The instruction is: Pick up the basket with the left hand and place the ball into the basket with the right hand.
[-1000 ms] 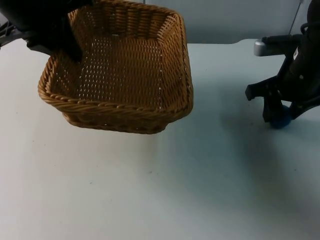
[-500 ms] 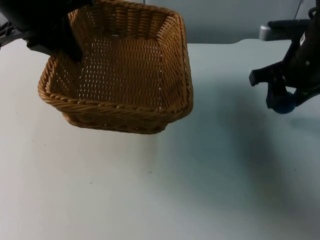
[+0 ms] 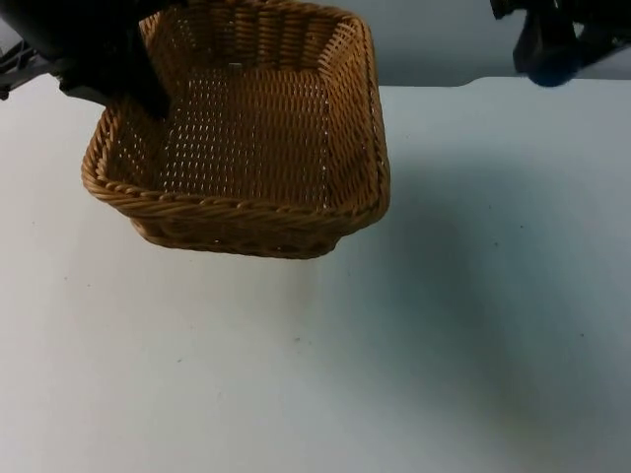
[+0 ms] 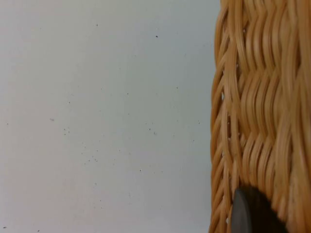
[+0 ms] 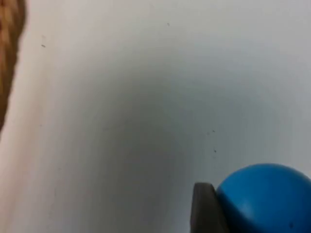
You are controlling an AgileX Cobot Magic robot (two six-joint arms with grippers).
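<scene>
From my seat, the thing that matters is the gap between the ball and the basket. In the top view the ball is high at the far right side of the table, against the grey wall, and the basket lies well apart from it, toward the left arm's side. So my carry with the right arm has to run sideways toward the left, across bare table, and end above the open mouth. The basket is roughly rectangular, its nearer rim facing me and its right rim the closest edge to the ball. I judge that right rim is what I must clear on the way in.

The right gripper is closed on the blue ball; in its wrist view one dark finger presses against the ball's side, with white table far below, so I read the ball as lifted clear of the surface. A sliver of wicker shows at the edge of that same view, which tells me the basket is off to that side of the gripper.

The left gripper is clamped on the basket's far-left rim. In its wrist view a finger lies against the woven wall. The shadow under the basket suggests it is raised and slightly tilted, though I cannot be sure how high.
</scene>
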